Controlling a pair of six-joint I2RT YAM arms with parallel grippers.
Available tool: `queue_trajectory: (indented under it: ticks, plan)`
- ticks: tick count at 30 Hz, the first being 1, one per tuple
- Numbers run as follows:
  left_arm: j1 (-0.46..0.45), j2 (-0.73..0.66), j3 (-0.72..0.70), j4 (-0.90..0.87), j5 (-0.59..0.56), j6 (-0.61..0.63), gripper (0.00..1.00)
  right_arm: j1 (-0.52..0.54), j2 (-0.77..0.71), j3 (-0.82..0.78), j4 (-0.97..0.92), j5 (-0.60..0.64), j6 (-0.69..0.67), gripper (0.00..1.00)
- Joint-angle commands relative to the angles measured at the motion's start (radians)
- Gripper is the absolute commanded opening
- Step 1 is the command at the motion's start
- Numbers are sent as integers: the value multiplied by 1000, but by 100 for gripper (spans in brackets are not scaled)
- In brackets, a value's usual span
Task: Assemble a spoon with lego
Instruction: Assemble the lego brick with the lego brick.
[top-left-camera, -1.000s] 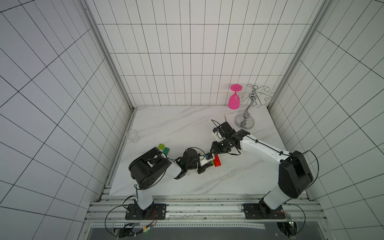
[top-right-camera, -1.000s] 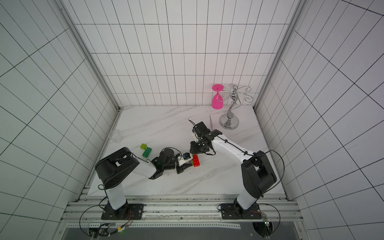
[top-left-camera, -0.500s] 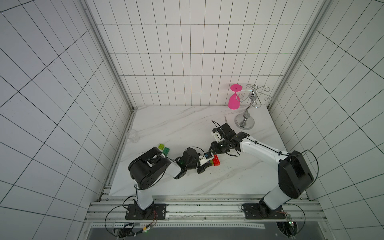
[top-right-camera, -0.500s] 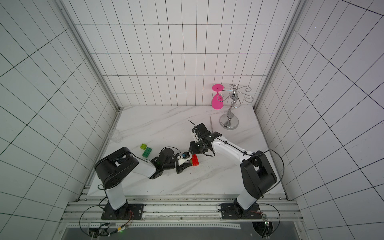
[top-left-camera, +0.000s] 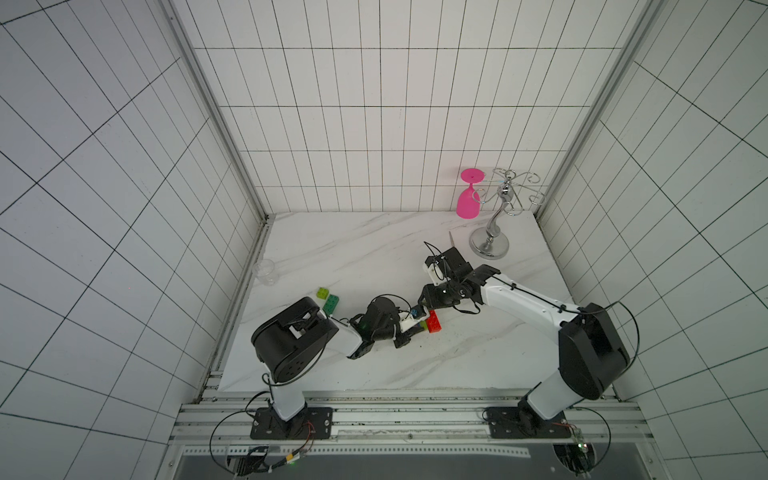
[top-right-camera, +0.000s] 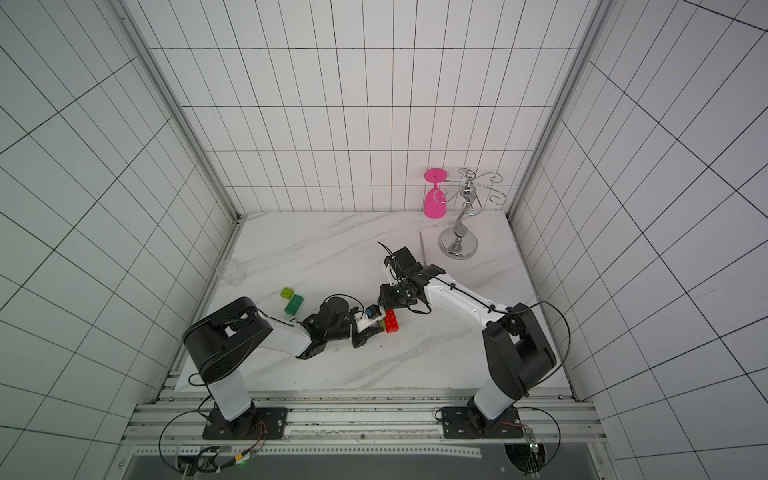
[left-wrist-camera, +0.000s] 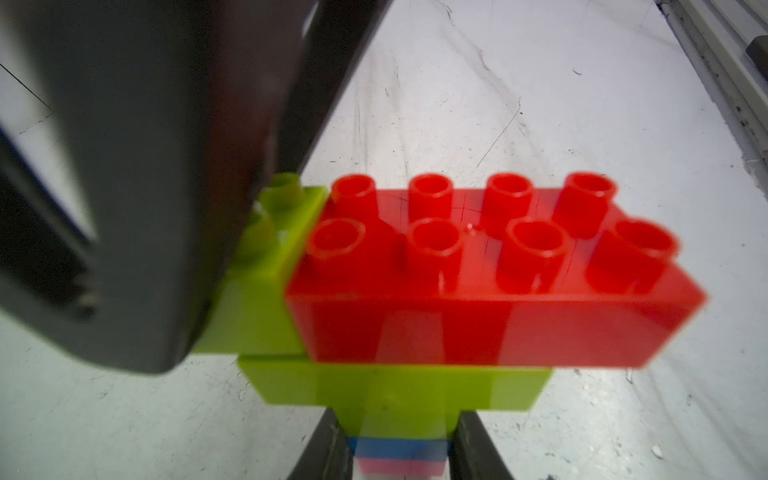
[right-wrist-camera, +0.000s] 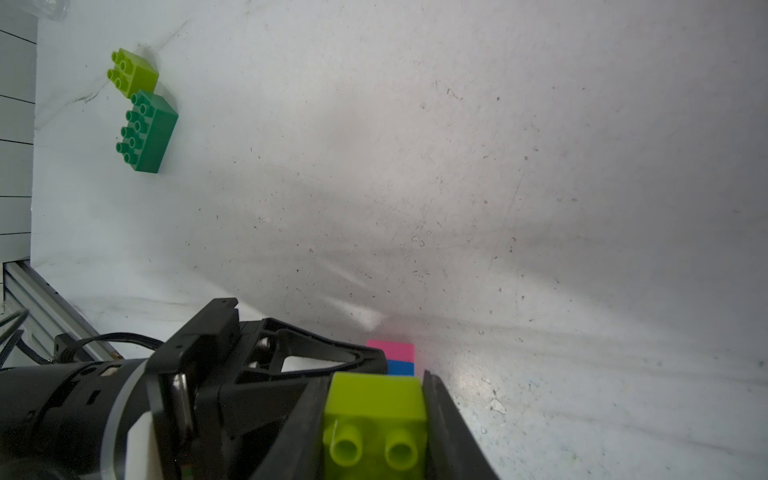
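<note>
Counting the bricks first, two lie loose on the table (top-left-camera: 353, 257): one loose lime brick (top-left-camera: 322, 293) and one longer dark green brick (top-left-camera: 331, 302), just beside each other near the left arm.

The rest are joined into the unfinished spoon (top-left-camera: 433, 326), which sits between the two arms toward the front middle of the table. Whether it rests on the table or hangs just above it, I cannot tell. In the left wrist view it shows one red brick (left-wrist-camera: 478, 291) with eight studs on a wide lime layer (left-wrist-camera: 395, 386), then a narrower lime neck. Below that come one blue and one pink brick that form the handle (left-wrist-camera: 399, 457).

The left pincer (left-wrist-camera: 395, 453) is closed on that handle. The right pincer (right-wrist-camera: 374, 415) is clamped on one gripped lime brick (right-wrist-camera: 374, 399), which stands against the red brick's end on the wide lime layer.

Away from the work there is one pink glass (top-left-camera: 468, 199) hanging upside down on one metal stand (top-left-camera: 490, 241). One thin knife (top-left-camera: 451, 239) lies beside the stand's foot, and one clear cup (top-left-camera: 265, 272) stands at the table's left edge.

Against the earlier frames almost nothing differs. Both pincers keep the same holds, the spoon sits in the same spot, and the two loose bricks have not moved.
</note>
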Motion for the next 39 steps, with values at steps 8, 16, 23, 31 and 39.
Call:
queue_trajectory:
  ticks: [8, 16, 23, 31, 39]
  plan:
    - [-3, -34, 34, -35, -119, 38, 0, 71, 87, -128, -30, -62, 60, 18]
    - [-2, -34, 33, -36, -127, 44, 0, 81, 126, -154, -6, -83, 63, 17]
    - [-3, -32, 32, -37, -139, 48, 0, 105, 149, -143, -55, -104, 31, 17]
    - [-3, -33, 33, -36, -153, 43, 0, 122, 129, -152, -56, -107, 46, 18]
    - [-3, -28, 36, -42, -145, 41, 0, 118, 65, -79, -95, -66, 65, 25]
